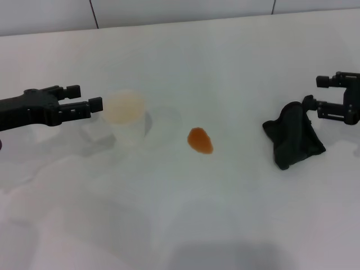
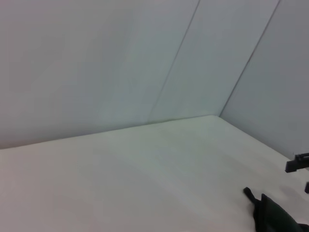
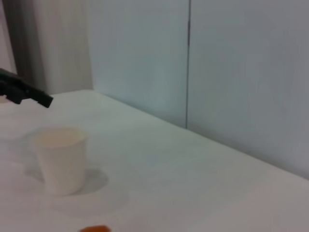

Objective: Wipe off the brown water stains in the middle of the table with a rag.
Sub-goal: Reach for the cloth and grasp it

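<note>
Reaching for the rag (image 1: 293,136) fell to your right tool (image 1: 331,99) — it hung open and empty just beside the wad, on its outer side, while the stain (image 1: 200,140) lay mid-counter (image 1: 225,67), well inward of the rag. Your left tool (image 1: 84,99), also open and empty, hovered by the cup (image 1: 126,117), far from the cloth. Only the head view showed rag and stain together — the left wrist caught just the rag's edge, the right wrist just the stain's rim.

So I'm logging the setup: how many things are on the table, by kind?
Cup: 1
Rag: 1
Brown water stains: 1
Total on the table: 3
</note>
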You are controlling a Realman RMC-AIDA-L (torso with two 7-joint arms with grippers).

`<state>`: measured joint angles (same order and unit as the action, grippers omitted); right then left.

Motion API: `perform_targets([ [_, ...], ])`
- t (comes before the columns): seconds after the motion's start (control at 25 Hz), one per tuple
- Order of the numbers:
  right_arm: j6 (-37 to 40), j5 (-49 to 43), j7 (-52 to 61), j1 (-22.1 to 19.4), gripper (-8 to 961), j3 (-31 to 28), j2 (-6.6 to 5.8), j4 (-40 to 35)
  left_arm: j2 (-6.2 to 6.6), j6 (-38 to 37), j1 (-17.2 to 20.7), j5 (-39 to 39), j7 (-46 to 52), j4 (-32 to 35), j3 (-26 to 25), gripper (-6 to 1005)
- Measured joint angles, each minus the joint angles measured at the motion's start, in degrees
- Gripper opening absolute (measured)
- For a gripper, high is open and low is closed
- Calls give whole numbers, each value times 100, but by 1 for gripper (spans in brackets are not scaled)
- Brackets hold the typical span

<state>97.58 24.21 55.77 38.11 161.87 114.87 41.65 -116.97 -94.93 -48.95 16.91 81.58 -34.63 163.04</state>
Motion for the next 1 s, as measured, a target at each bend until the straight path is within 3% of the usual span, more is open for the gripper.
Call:
perform_targets([
  [0.6, 1360, -824, 794, 520, 615, 2, 11, 1453, 8, 19, -73, 2, -11, 1, 0, 871],
  [0.84, 1100, -1828, 1124, 972, 615, -2, 56, 1625, 26, 19, -163, -26, 0, 4, 0, 870],
  [1.0, 905, -1990, 1125, 1064, 615, -6, 71, 1471, 60, 20, -199, -140, 32, 4, 0, 870],
])
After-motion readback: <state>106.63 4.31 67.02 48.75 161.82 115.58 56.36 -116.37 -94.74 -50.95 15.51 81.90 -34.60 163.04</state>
